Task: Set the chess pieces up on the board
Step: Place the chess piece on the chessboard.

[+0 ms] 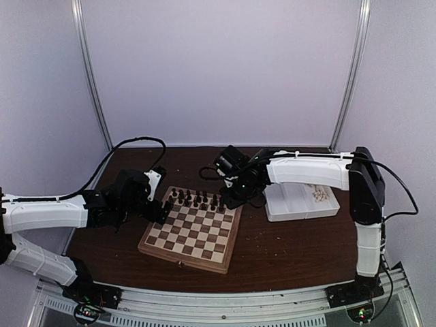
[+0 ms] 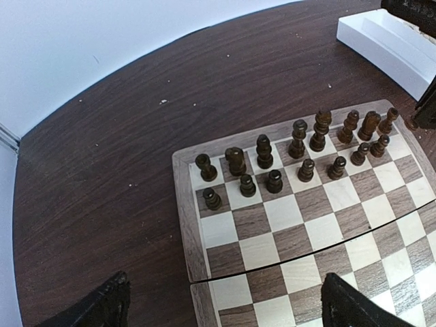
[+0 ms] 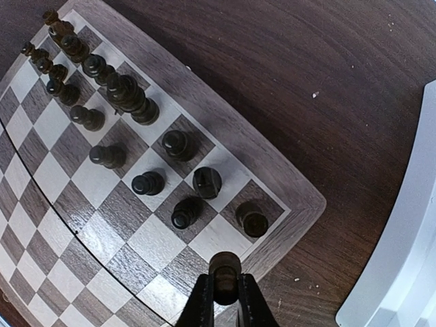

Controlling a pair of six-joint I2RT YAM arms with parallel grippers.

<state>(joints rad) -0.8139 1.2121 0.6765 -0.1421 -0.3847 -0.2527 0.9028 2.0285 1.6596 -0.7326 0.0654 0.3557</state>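
From the left: the left pincer (image 2: pixel 225 304) gapes empty over the board (image 1: pixel 194 236), dark chess pieces (image 2: pixel 264 151) crowd its far rows, and the right pincer (image 3: pixel 225 300) clenches one dark piece (image 3: pixel 225 268) above the corner, where a crooked descent could, I'd guess, topple close neighbours.

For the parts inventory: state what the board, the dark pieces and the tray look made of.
Board: wood, possibly veneered; grain streaks run through both the tan and the dark squares, with a low satin sheen.
Dark pieces: turned wood stained dark brown; the rounded heads carry small glossy highlights.
Tray: probably plastic; uniform white, smooth, with thin moulded walls.
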